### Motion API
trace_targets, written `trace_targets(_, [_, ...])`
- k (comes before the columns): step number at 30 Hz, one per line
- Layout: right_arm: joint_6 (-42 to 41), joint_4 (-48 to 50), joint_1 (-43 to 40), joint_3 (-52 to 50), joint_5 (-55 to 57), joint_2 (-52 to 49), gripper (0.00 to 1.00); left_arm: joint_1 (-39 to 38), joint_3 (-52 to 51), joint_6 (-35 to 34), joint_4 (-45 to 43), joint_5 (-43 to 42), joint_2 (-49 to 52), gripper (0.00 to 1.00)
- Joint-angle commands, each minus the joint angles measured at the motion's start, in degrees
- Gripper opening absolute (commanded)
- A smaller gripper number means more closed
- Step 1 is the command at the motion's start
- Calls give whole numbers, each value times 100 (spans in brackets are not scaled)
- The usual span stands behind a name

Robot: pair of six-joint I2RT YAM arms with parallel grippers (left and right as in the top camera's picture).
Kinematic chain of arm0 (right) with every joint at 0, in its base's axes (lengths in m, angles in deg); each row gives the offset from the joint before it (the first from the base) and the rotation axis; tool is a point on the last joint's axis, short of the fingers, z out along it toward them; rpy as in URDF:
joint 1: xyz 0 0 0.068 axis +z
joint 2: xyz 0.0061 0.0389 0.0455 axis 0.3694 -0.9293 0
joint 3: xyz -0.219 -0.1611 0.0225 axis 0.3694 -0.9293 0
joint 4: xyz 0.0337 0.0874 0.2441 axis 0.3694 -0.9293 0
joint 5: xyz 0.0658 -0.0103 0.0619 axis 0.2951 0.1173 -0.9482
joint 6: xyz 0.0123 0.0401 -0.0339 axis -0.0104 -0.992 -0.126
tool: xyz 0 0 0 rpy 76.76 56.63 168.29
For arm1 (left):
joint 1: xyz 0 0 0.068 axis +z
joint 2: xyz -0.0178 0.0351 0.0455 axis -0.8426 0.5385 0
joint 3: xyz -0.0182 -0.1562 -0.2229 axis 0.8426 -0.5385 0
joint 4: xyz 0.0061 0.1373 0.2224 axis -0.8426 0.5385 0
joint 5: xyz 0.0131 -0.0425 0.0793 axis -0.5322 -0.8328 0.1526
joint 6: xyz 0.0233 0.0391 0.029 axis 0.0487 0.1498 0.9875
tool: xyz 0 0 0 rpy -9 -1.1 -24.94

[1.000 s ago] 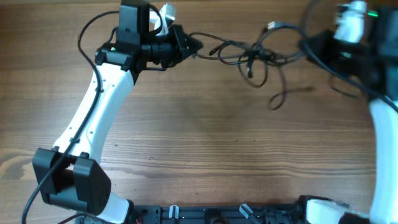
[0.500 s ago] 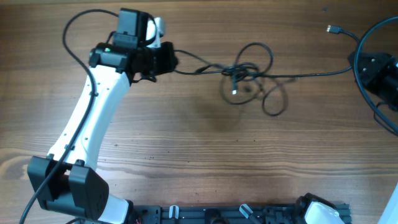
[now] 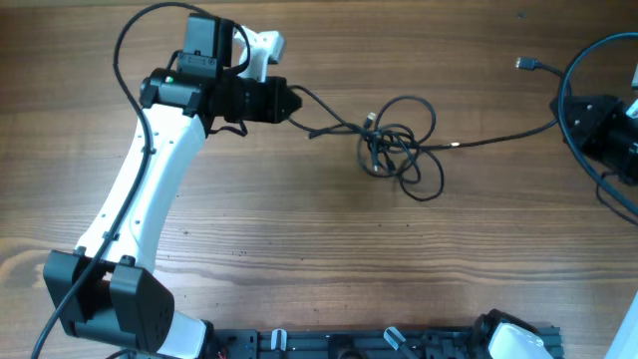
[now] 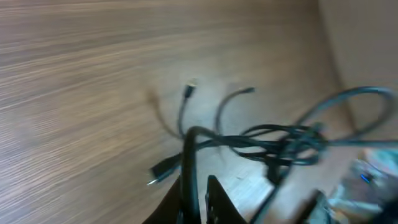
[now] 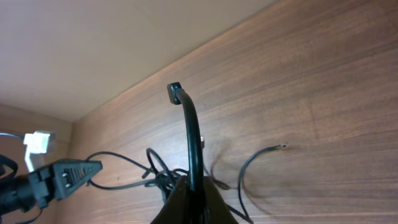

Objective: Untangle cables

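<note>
Midway, cables [image 3: 389,150] knotted between left tool [image 3: 296,103], right tool [image 3: 571,113], right gripping, left opening to let go.

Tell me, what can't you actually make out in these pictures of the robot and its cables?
- Knot: overhead, too small to count strands or see which lies on top.
- Same knot, left wrist view: smeared by motion blur.
- Right arm: overhead, cut off by the right edge.
- Right fingers: right wrist view, cropped by the bottom edge, hiding where they pinch the cable.
</note>
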Motion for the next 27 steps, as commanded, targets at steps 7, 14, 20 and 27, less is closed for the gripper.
trace_targets(7, [146,-127,-50,105,-66,-33,4,-544,-35,437,-197,-719,31,40])
trace_targets(14, [271,-372,-22,105,-107,-33,4,-682,-37,420,-863,-1537,33,81])
trace_targets(20, [422,-634,42,105,-103,-33,4,-1233,-37,516,-1084,-1351,223,81])
trace_targets(27, [-256,-280,940,105,-308,-35,4,-1582,-37,-935,-1952,-828,651,73])
